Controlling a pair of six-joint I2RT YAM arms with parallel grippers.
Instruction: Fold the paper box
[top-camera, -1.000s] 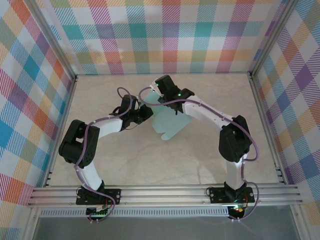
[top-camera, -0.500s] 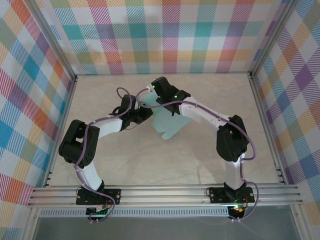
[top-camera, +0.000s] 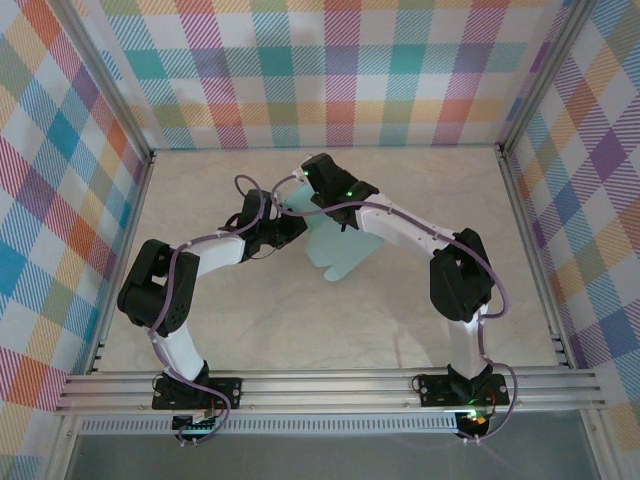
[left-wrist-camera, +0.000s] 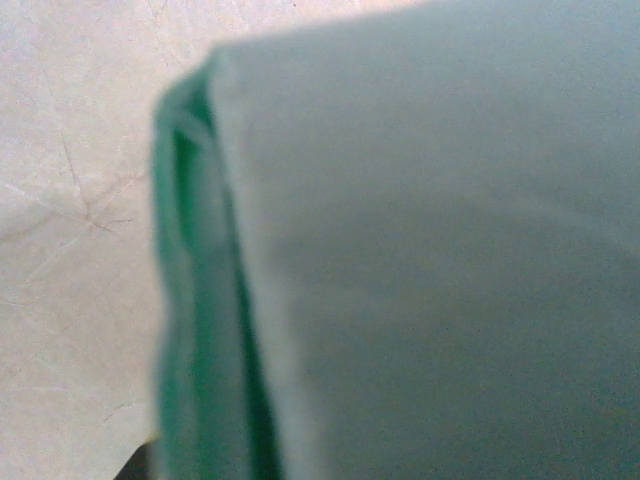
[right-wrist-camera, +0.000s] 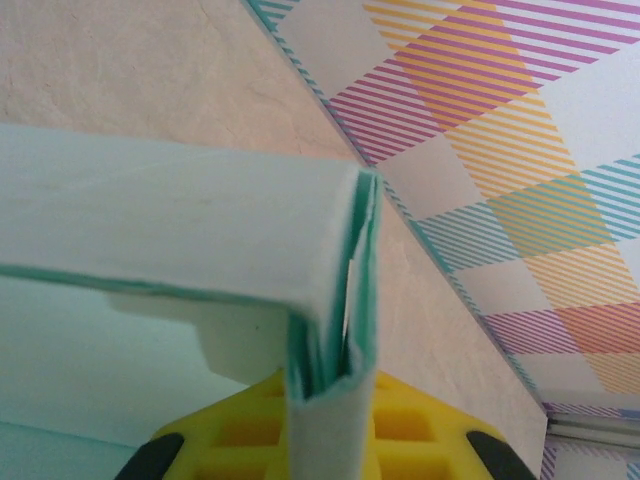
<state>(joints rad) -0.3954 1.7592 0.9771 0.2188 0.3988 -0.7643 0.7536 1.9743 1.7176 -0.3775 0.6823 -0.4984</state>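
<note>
Left gripper (top-camera: 286, 228): pressed against card; we cannot tell its grip.
Right gripper (top-camera: 300, 197): jaws nearly shut, folded corner between them.
Paper box (top-camera: 342, 252): partly folded, mid table (top-camera: 250, 330).
We advise creasing squarely, bracing the panel.

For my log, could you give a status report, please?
Left claw at pale mint card box, grip unclear. Right claw at its folded edge, grip unclear. Box partly folded.
</note>
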